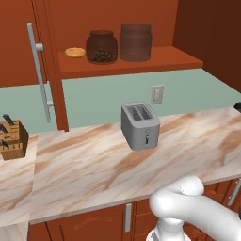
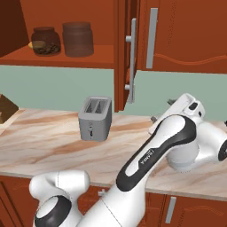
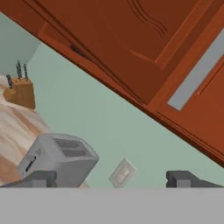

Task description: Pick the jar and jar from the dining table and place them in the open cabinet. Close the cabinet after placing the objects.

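Both jars stand side by side on the shelf of the open cabinet. One is a rounded glass jar with brown pieces. The other is a taller smoky-grey jar to its right. The cabinet's doors stand swung out, the left one with a long silver handle, the right one seen edge-on. My gripper is open with nothing between its fingertips, low over the counter to the right of the cabinet. It faces the wall and a closed cabinet door. The dining table is out of view.
A grey toaster stands on the marble counter below the shelf. A knife block sits at the far left. A wall outlet lies behind the toaster. A small tan item rests left of the jars.
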